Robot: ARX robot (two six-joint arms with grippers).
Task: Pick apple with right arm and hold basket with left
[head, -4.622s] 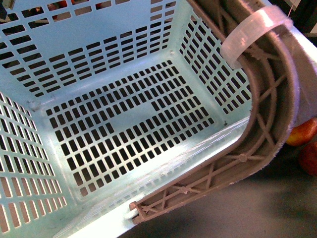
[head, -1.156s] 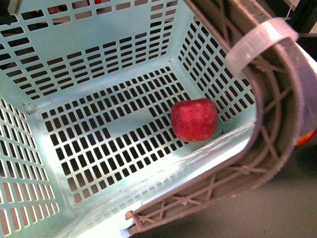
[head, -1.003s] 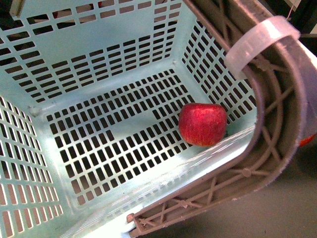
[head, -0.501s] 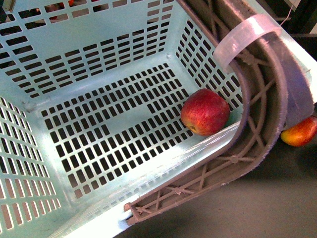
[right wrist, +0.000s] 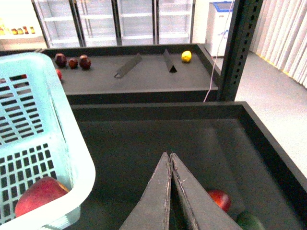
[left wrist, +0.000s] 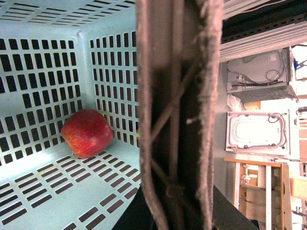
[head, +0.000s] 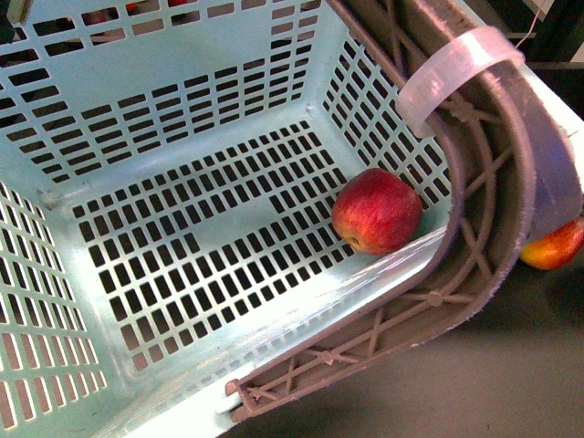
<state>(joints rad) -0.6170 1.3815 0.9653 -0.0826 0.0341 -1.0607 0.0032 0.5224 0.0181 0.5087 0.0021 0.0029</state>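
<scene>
So the apple [head: 376, 211] is sitting inside the basket [head: 182, 109], tucked into the corner at the right-middle of the front view, leaning on the near wall and just beside the side wall. In the right wrist view it peeks over the basket's rim at the lower left.

The left gripper finger [head: 497, 201] curves along the outside of the basket's near rim, down the right side of the frame. Only that one finger shows, so I honestly can't tell if there's a proper pinch on the wall or if it's just resting there.

The right gripper [right wrist: 169, 155] is out over the dark tray [right wrist: 144, 139], well apart from the basket. Its fingers are pressed flat together with nothing between them. There's a red-and-yellow fruit [head: 552, 245] outside the basket at the right edge of the front view, not our target.

Handling-wise, I'd guess the apple is firm, fairly weighty, and smooth enough to slip or roll. It'll bruise if crushed. Best bet is coming from above and gripping across its widest middle, with one finger slipped into the tight gap by the walls
</scene>
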